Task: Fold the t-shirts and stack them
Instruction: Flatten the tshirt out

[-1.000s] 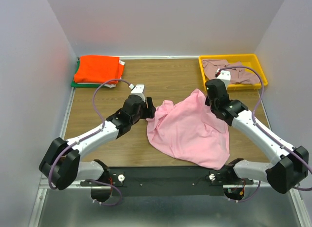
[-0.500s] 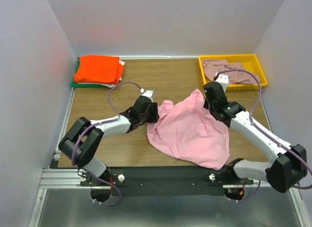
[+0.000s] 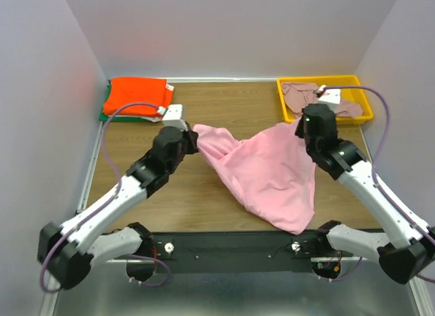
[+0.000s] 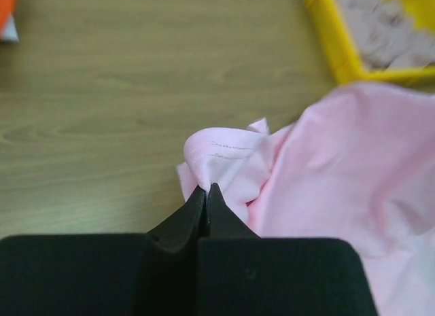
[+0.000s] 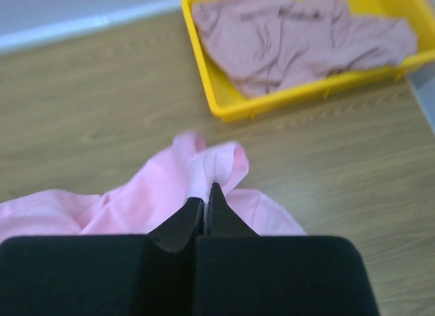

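The left hand (image 4: 207, 191) has snapped shut on a corner of the soft pink t-shirt (image 3: 272, 170) and pulled it left. The right hand (image 5: 206, 191) stays pinched on another corner. The cloth stretches between them over the wooden bench (image 3: 231, 105).

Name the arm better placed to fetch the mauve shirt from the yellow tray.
Right. The right gripper sits beside the yellow tray holding the mauve shirt, though it is shut on the pink shirt. The left gripper, also gripping it, is much farther away.
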